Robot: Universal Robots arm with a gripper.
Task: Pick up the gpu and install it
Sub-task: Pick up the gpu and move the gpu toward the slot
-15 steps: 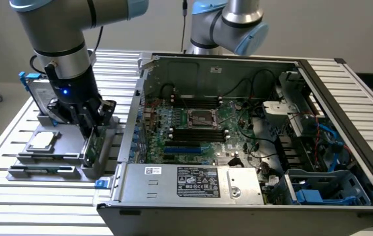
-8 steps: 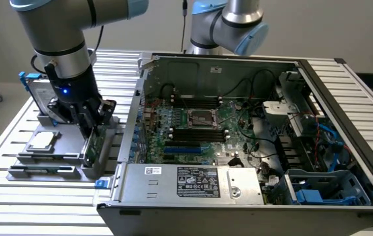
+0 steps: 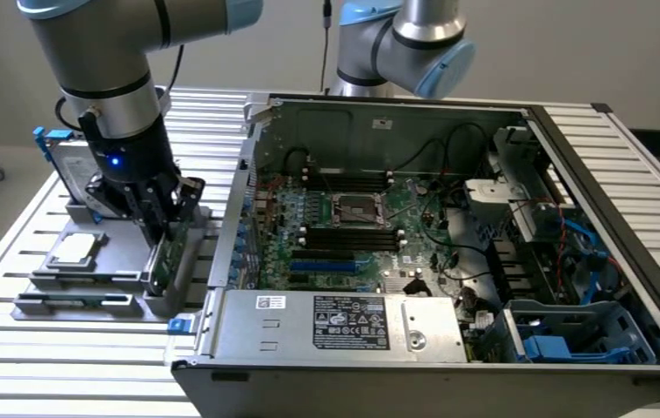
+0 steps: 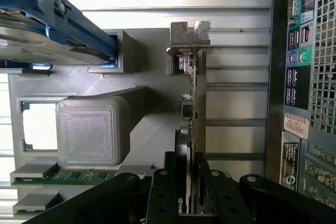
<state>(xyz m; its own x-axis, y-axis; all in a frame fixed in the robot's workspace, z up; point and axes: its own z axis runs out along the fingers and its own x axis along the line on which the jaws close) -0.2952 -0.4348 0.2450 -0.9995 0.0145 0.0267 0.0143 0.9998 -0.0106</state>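
Looking at the gpu (image 3: 164,261) parked on its edge in the grey holder (image 3: 181,303) on the bench (image 3: 28,366), just beside the open PC case (image 3: 423,387), on the exterior view's left. Got the fingers (image 4: 164,195) pinched in narrow on the card, one per face, no gap to spot on either side. From the wrist view, seen edge-on, with the silver bracket (image 4: 189,35) at the end away from the grip. Not lifted, seated in the holder slot. Sharing that same holder: a hard drive (image 3: 69,165) in a blue frame and a square silver chip (image 3: 75,250), both near, neither touched. Also spotted a second arm (image 3: 406,43) behind the case.
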